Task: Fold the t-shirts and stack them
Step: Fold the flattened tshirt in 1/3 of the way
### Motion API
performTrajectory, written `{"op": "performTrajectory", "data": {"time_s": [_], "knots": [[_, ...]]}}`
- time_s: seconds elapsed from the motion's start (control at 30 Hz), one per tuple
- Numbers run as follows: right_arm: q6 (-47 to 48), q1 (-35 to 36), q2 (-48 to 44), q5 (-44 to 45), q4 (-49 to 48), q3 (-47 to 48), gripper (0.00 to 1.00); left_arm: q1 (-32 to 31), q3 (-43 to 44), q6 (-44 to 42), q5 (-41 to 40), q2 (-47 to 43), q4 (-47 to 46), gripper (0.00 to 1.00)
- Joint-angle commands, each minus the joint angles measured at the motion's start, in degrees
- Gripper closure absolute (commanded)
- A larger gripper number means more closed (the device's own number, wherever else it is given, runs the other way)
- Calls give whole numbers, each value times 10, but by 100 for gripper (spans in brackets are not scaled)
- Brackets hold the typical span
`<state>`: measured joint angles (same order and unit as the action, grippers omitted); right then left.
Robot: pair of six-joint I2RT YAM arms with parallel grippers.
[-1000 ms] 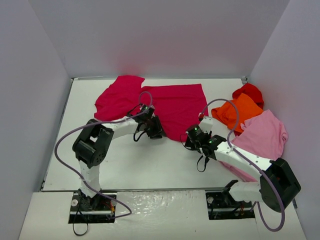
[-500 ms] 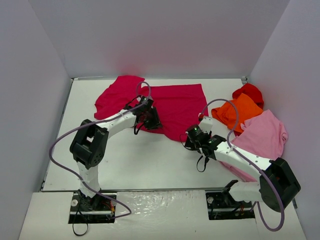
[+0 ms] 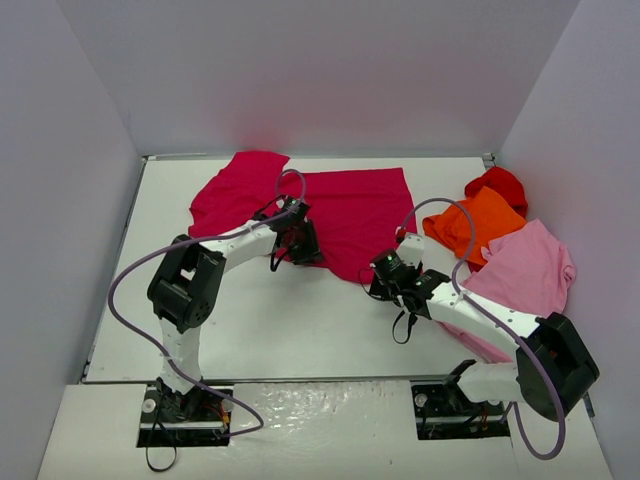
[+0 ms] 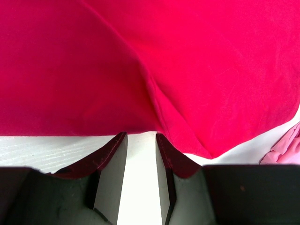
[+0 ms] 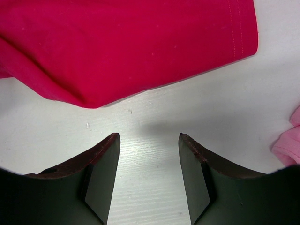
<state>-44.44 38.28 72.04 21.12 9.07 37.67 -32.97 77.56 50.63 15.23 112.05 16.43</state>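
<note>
Crimson t-shirt point(image 3: 350, 215): soft matt knit cloth, fine weave, double-stitched hem. Pink t-shirt point(image 3: 525, 270) and orange t-shirt point(image 3: 480, 225): same matt cloth. Table point(image 3: 300, 320): white, matt, faint wood-grain texture. Left hand point(image 4: 140, 140), right hand point(image 5: 149, 140): dark hard plastic, dull sheen. Arm shells point(image 3: 480, 315): smooth white plastic. Cables point(image 3: 111, 292): smooth lilac sheath.

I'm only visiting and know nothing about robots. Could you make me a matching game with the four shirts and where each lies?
Shirts:
1 crimson shirt
2 orange shirt
3 light pink shirt
4 red shirt

Places:
a between two other shirts
b farthest back, right side
c spread out in the middle
d nearest the front, right side

Pairs: 1-c, 2-a, 3-d, 4-b.
</note>
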Motion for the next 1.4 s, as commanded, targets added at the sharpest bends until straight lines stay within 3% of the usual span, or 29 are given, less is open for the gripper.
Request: {"op": "performTrajectory", "data": {"time_s": [0.0,0.63,1.37], "knots": [[4,-4,1,21,-13,8,50,2,26,-9,-10,-37,-20,72],[2,-4,2,22,-16,-5,50,9,111,-16,38,32,-10,72],[3,-4,16,11,-31,-8,50,13,70,-9,16,-17,9,72]]}}
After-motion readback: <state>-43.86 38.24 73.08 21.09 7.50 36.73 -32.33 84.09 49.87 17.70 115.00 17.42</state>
